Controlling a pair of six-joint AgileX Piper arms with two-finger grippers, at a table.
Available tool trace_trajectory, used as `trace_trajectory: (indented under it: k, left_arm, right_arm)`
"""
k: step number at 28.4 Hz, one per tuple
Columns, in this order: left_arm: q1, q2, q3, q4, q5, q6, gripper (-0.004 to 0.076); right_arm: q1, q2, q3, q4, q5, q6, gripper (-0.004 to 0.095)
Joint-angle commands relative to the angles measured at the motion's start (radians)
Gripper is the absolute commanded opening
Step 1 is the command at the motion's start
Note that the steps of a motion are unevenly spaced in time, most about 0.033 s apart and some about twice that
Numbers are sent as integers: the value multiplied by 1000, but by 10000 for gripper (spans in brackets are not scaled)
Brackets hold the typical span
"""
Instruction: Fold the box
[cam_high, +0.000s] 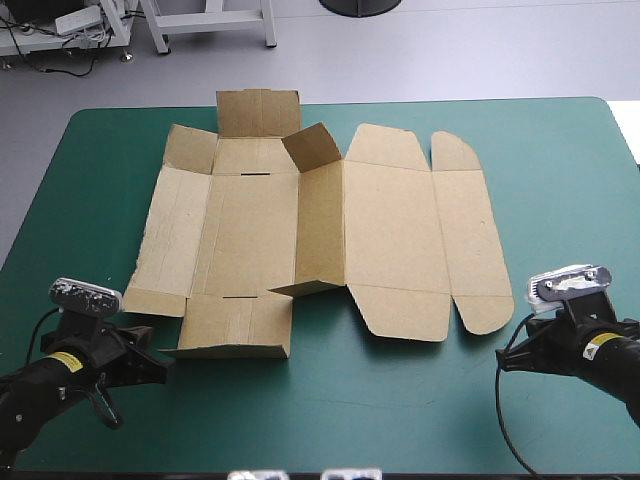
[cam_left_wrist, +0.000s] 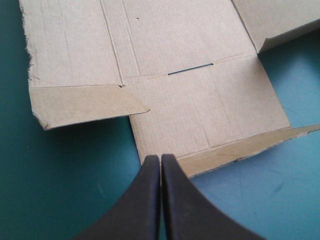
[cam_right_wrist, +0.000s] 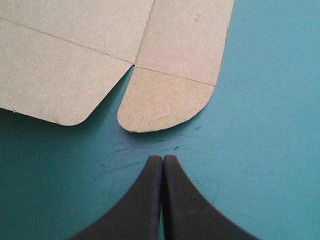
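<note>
High view, near edge outward: both arms wait low over the teal-green table (cam_high: 400, 420), the left gripper (cam_high: 150, 352) at about 7 o'clock and the right gripper (cam_high: 508, 360) at about 5 o'clock. Each wrist view shows its gripper closed to a single pointed arch, holding nothing.

The brown box (cam_high: 390, 230) lies across the middle of the table, mostly a flat cut sheet. Just ahead of the left gripper is the near flap (cam_left_wrist: 210, 110), its free lip turned up a little off the cover. Whether the tip touches that lip cannot be told. Ahead of the right gripper is a rounded tab (cam_right_wrist: 165, 102), flat, with bare cover between the two.

Farther in, a central wall (cam_high: 322, 225) stands raised between the base panel and the lid panel, and a corner flap (cam_high: 315, 148) leans up toward 12 o'clock. A slot (cam_left_wrist: 190, 70) is cut along the near flap's crease.

The step in hand looks like raising that near flap into a wall. To do it cleanly, the left gripper would likely slide under the lifted lip and swing the flap up about its crease rather than push the sheet toward 12 o'clock. The light board may skid or buckle, so the right gripper pressing down on a flat panel would probably steady it.
</note>
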Motion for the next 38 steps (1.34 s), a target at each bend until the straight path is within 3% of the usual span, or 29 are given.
trace_trajectory:
  k: [1, 7, 16, 21, 30, 33, 36, 38]
  left_arm:
    - [-7, 29, -27, -31, -67, 6, -5]
    - [-7, 142, -68, -70, -152, 55, -5]
    - [-7, 456, -340, -118, -142, 184, 17]
    - [-4, 658, -486, -118, -74, 191, 17]
    - [-4, 932, -774, -363, 276, 277, 17]
    - [-4, 964, -842, -372, 315, 281, 17]
    - [-4, 964, -879, -311, 276, 246, 20]
    - [-4, 964, -901, -213, 266, 188, 76]
  right_arm:
    - [0, -1, -26, 11, -51, -11, -25]
    - [0, -1, -26, 12, -51, -21, -25]
    - [0, -1, -26, 12, -55, -42, -25]
    - [0, -1, -26, 12, -55, -42, -25]
    - [0, -1, -26, 12, -55, -42, -24]
    - [0, -1, -26, 12, -53, -47, -25]
    - [0, -1, -26, 20, -46, -46, -25]
    - [0, -1, -26, 20, -44, -50, -25]
